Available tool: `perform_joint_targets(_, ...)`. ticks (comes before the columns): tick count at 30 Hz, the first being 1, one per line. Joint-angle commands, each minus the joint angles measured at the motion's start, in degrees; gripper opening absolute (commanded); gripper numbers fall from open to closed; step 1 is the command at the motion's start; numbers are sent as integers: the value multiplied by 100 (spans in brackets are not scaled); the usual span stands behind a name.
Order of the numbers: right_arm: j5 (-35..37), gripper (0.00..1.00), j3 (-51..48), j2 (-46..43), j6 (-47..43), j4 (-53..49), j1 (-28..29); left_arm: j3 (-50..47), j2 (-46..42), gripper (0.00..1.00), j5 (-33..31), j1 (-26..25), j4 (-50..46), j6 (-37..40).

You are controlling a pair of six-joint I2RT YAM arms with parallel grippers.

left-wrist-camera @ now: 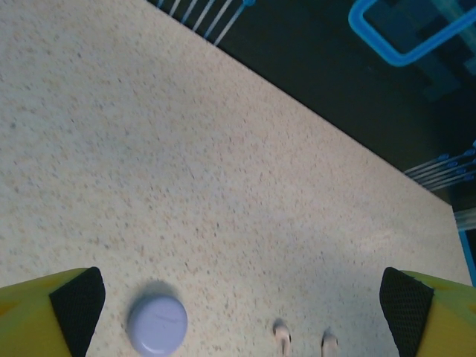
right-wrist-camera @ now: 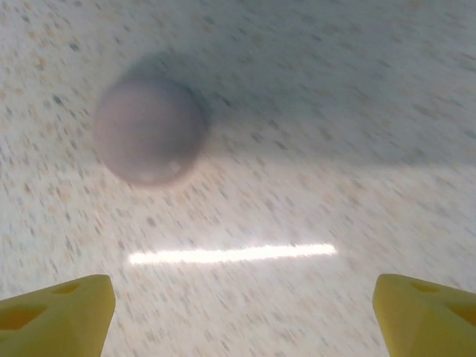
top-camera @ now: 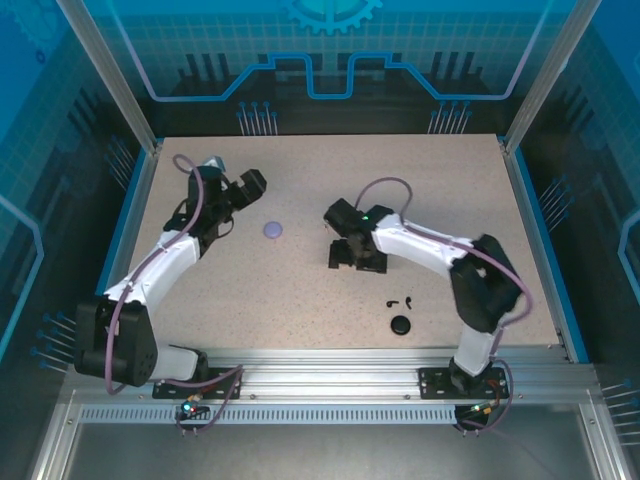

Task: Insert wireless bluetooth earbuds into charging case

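The speckled table (top-camera: 300,300) is carrying everything. The left arm (top-camera: 165,250) is reaching toward its far left part, and the left gripper (left-wrist-camera: 242,305) is hanging with its yellow fingers (left-wrist-camera: 44,312) spread wide, nothing between them. The right arm (top-camera: 430,245) is stretching toward the middle, and the right gripper (right-wrist-camera: 242,312) is likewise standing wide apart over bare surface. A lavender case (left-wrist-camera: 157,325) is lying just beside the left gripper's left finger. A pinkish case (right-wrist-camera: 149,141) (badly blurred) is sitting ahead of the right gripper, apart from it. A black case (top-camera: 400,324) is resting near the table's near edge, with the black earbuds (top-camera: 390,302) lying loose just beyond it. The pale pink earbuds (left-wrist-camera: 282,335) are lying side by side on the table, to the right of the lavender case.
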Motion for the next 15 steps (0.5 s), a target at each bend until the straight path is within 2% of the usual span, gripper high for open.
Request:
perform_joint_targets(1, 204, 92, -589, -814, 202, -385, 19, 8, -217, 99, -366, -442, -403, -222)
perform_joint_targets(6, 212, 93, -1441, -1692, 451, -846, 14, -174, -333, 99, 35, -1026, -293, -273)
perform_joint_targets(15, 36, 92, -2930, -2781, 965, -930, -61, -234, -395, 99, 2, -1613, -363, -502)
